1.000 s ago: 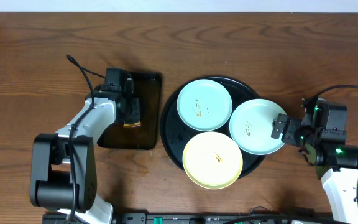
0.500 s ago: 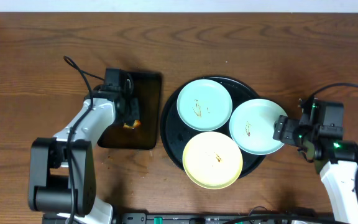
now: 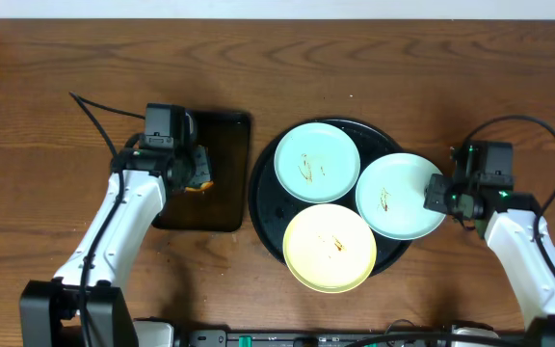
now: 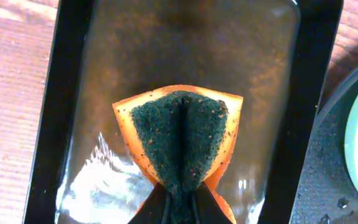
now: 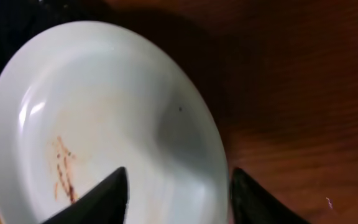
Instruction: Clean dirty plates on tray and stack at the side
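Three dirty plates lie on the round black tray [image 3: 262,200]: a mint one [image 3: 317,161] at the back, a yellow one [image 3: 330,246] in front, and a second mint plate [image 3: 398,196] overhanging the tray's right rim. My right gripper [image 3: 436,196] is open and straddles that plate's right rim [image 5: 213,155], one finger over the bowl and one outside it. Reddish smears [image 5: 62,168] mark this plate. My left gripper [image 3: 197,177] is shut on an orange sponge [image 4: 179,134] with a dark green scrub face, folded between the jaws above the rectangular tray.
A small rectangular dark tray [image 3: 225,145] with a wet, glossy bottom [image 4: 104,180] sits left of the round tray. Bare wood-grain tabletop [image 3: 403,77] lies behind and to the right of the plates. Cables trail from both arms.
The left gripper closed on the sponge and lifted it up. The right gripper's fingers narrowed around the mint plate's rim.
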`<state>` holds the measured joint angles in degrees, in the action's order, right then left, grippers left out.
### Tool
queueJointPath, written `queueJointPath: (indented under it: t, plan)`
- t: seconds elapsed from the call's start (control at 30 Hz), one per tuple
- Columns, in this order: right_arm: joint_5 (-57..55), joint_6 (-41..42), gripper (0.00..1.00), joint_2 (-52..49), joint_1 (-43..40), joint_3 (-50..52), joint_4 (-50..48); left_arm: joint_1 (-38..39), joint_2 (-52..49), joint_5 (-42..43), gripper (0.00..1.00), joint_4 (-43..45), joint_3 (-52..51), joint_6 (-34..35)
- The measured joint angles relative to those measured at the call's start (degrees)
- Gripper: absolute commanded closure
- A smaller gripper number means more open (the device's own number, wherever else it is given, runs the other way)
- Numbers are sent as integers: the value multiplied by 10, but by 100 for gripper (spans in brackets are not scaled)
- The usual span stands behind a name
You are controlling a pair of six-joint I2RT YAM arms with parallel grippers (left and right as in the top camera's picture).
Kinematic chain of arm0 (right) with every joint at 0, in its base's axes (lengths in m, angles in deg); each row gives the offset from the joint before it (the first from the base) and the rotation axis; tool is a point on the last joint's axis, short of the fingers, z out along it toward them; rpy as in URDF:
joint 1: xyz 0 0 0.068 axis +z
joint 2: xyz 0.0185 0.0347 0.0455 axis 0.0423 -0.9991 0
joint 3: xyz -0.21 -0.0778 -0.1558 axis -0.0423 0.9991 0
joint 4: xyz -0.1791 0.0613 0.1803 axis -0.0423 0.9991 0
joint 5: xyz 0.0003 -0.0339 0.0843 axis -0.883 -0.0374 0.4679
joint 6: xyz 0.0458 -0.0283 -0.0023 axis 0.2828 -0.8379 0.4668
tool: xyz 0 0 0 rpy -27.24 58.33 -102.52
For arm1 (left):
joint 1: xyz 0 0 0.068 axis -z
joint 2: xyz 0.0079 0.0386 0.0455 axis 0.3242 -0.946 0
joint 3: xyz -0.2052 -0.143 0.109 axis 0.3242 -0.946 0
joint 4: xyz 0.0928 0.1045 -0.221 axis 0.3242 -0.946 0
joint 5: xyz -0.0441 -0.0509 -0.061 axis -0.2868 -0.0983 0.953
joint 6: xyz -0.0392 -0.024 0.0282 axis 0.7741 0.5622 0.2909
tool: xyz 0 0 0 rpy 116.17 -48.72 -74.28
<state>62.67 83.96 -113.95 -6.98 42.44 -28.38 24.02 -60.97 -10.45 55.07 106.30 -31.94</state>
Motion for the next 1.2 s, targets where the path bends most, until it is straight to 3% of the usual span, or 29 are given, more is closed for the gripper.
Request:
queueJointPath:
  t: [0.5,0.9,1.2]
  plan:
    - [4,0,99,-73,-3,-5,-14,0,0,23,93,5,0,3]
    - [12,1,99,-72,-3,-11,-15,0,116,77,93,153,0,2]
    - [12,1,99,-72,-3,-11,-15,0,143,58,92,156,1,4]
